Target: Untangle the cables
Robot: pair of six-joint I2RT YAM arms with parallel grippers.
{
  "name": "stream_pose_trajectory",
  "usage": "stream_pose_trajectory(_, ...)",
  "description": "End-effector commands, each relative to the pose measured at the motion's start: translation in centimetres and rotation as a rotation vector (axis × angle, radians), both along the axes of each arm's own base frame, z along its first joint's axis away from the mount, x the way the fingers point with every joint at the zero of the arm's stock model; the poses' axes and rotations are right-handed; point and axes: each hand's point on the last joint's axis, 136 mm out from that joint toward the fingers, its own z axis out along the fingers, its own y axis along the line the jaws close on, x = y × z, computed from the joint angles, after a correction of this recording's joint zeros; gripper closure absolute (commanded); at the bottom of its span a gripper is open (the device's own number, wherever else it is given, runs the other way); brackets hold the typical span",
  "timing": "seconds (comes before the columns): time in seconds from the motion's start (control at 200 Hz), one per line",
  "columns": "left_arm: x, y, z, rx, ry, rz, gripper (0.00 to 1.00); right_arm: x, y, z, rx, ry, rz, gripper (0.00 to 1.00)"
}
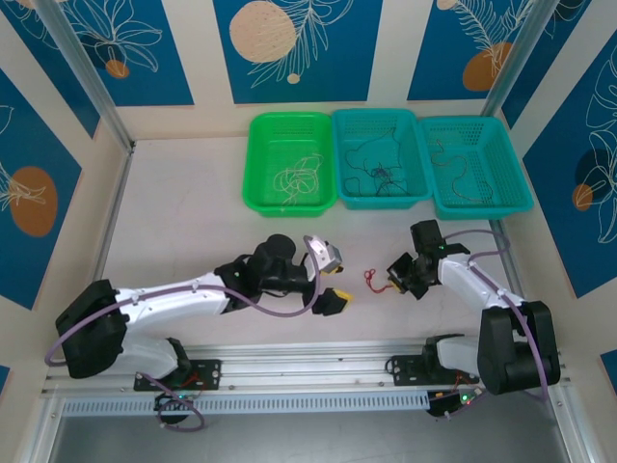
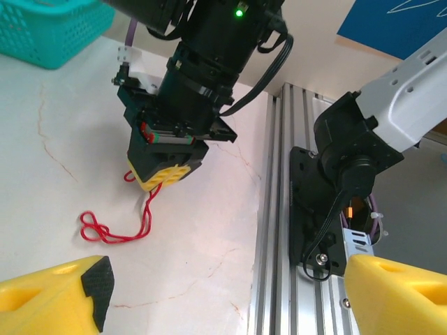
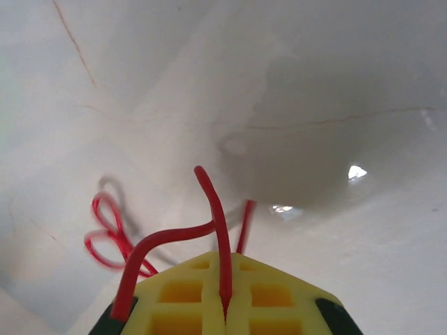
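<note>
Pickup is happening at the middle of the top view: the right gripper [image 1: 397,275] is pinching 1 end of the red cable [image 1: 371,280], jaws pressed together on it, with the loops trailing left on the table [image 1: 193,222]. The left gripper [image 1: 331,278] is hovering just beside it, jaws spread. The next move is probably calling for lifting the cable clear and carrying it toward 1 of the 3 baskets [image 1: 378,114] at the upper edge.

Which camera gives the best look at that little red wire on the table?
The left wrist view: it shows the red wire whole, from the right gripper's pinch down to its loops on the table. The right wrist view shows the pinch up close, the loops blurred. From the top view it is a tiny squiggle.
</note>
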Motion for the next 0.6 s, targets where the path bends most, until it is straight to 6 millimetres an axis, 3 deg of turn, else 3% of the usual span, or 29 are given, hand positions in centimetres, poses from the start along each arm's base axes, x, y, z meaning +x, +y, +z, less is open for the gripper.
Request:
stream_pose_trajectory(0.0, -0.5, 0.8, 0.2, -0.003, -0.08, -0.021, 0.13, 1.3, 0.8, 2.3, 0.035, -0.078, 0.027, 1.0)
stream_pose_trajectory(0.225, -1.4, 1.5, 1.4, -0.043, -0.129, -0.05, 0.12, 3.0, 1.2, 6.3, 0.066, -0.206, 0.039, 1.0)
stream_pose_trajectory(0.36, -0.7, 1.8, 2.3, -0.059, -0.154, -0.006, 0.12, 4.4, 1.2, 9.1, 0.086, -0.289, 0.016, 1.0)
stream_pose_trajectory(0.48, 1.3, 2.6, 2.9, -0.06, -0.162, 0.133, 0.12, 6.5, -0.3, 12.1, 0.077, -0.392, -0.04, 1.0)
stream_pose_trajectory(0.595, 1.8, 3.6, 3.8, -0.093, -0.19, 0.191, 0.12, 8.9, -3.0, 15.4, 0.107, -0.503, -0.134, 1.0)
